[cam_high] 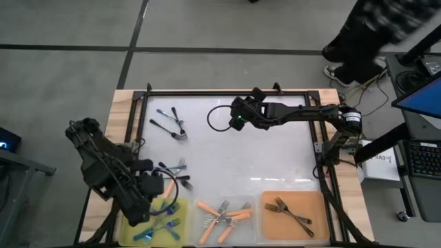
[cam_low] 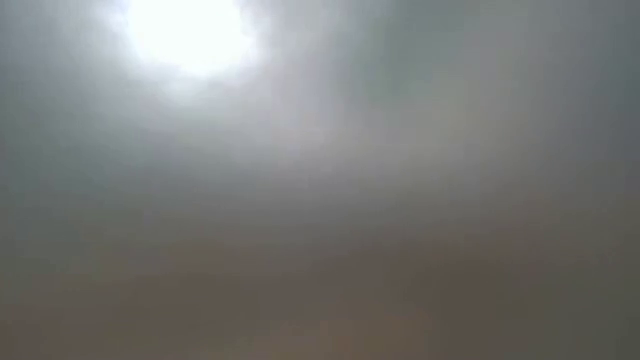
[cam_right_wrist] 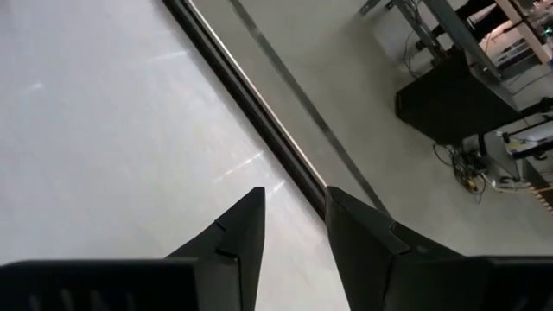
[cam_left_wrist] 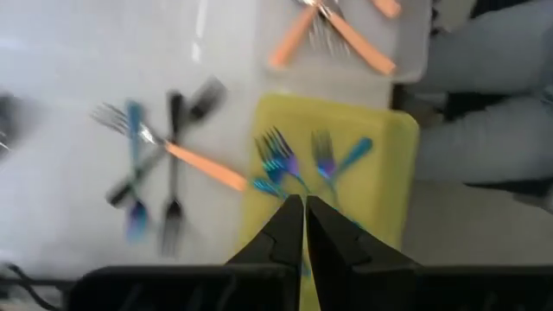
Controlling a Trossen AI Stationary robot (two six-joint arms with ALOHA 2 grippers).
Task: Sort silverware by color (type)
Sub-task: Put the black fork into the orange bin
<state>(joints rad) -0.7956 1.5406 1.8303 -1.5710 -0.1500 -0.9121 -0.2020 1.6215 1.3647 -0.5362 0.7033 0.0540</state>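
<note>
**Three trays at the near edge, two clusters of forks loose on the white top**

Along the near edge of the white table (cam_high: 255,151) sit three trays. The yellow tray (cam_high: 180,231) at near left holds iridescent blue-teal forks (cam_high: 162,224). The clear tray (cam_high: 227,227) in the middle holds orange-handled forks (cam_high: 224,213). The orange tray (cam_high: 272,224) at near right holds dark forks (cam_high: 293,213).

The left gripper (cam_left_wrist: 304,207) hangs over the yellow tray's far edge, its fingers pressed nearly together with only a thin slit between them; nothing can be seen between the tips. Just beyond that tray, at the table's left, lies a small loose cluster (cam_left_wrist: 160,151): a blue-handled fork, dark ones and one orange-handled fork crossing each other.

Farther off, near the far-left corner, more forks (cam_high: 172,124) lie together, dark ones with a blue one beside them.

The right gripper (cam_high: 238,116) waits over the far middle of the table, fingers spread apart and empty, above bare white surface next to the black frame rail (cam_right_wrist: 251,91).

Wood edging borders the table's sides. Beyond it is grey floor; a person's dark-clad legs (cam_high: 355,45) stand at far right, near a desk with a keyboard (cam_high: 420,158). The low view is a grey haze with one bright glare.
</note>
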